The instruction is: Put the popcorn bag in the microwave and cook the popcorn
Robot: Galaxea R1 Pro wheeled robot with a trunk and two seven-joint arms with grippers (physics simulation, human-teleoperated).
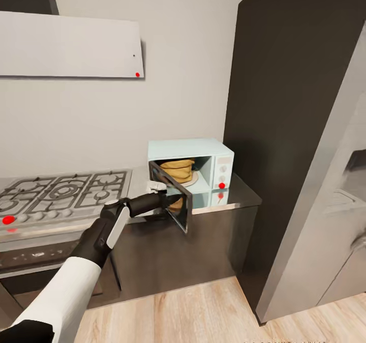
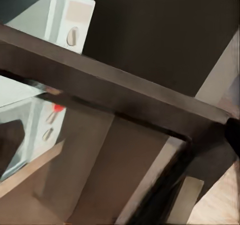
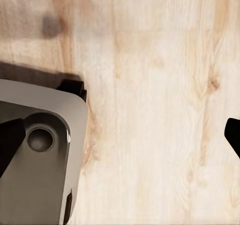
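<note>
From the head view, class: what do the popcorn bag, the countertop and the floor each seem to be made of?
Bag: tan paper, matte, judging by its crumpled folds. Countertop: probably polished steel, grey and mirroring the microwave. Floor: pale wood or wood-look planks, with visible grain and seams.

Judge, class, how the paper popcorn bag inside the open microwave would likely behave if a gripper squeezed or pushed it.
The popcorn bag has wrinkled paper sides, so it would probably crumple rather than stay stiff. It looks squat and wide, so a push would more likely slide it than tip it. Sitting on the plate inside the microwave, it might slide easily.
</note>
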